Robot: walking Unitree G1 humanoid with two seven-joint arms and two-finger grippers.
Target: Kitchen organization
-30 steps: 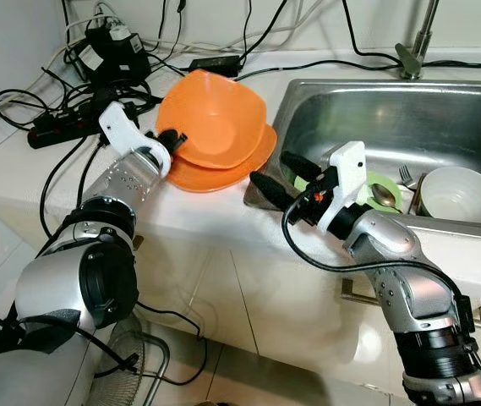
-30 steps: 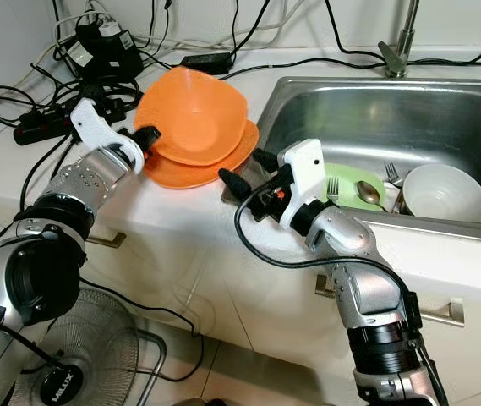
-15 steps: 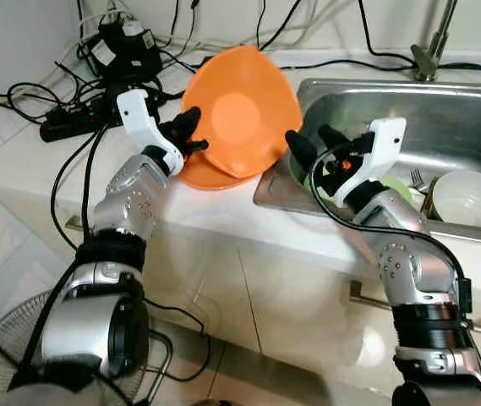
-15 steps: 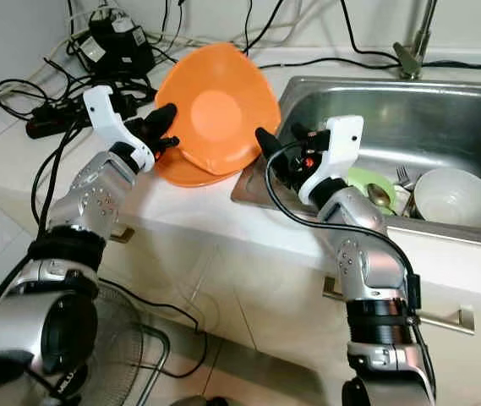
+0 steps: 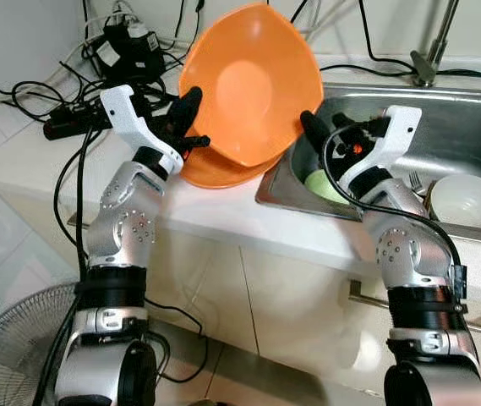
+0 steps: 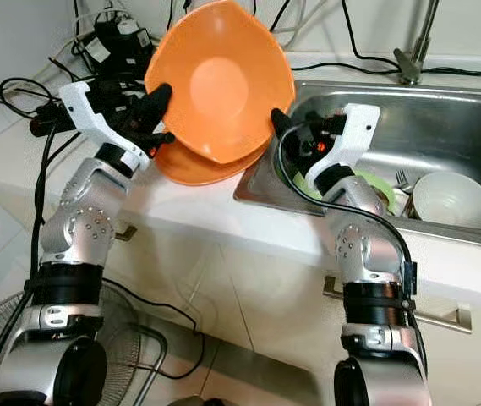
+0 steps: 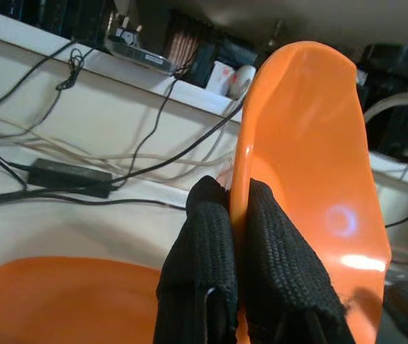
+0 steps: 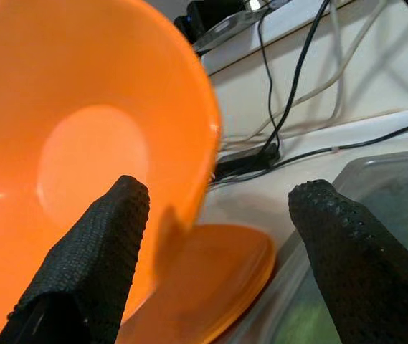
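Two orange plastic dishes sit at the sink's edge: a deep orange bowl (image 5: pixel 253 85) tipped up nearly on edge, and a flat orange plate (image 5: pixel 223 169) lying on the white desk (image 5: pixel 37 161) beneath it. No brand or writing can be read in these views. The left gripper (image 7: pixel 236 215) pinches the bowl's rim between its fingers (image 7: pixel 275 251). The right gripper (image 8: pixel 218 215) hangs over the steel sink (image 5: pixel 468 110) just beside the bowl, its fingers spread wide and holding nothing. A white bowl (image 5: pixel 468 199) lies in the sink. Half a second ago the orange bowl sat lower and flatter; now it is raised and steeper.
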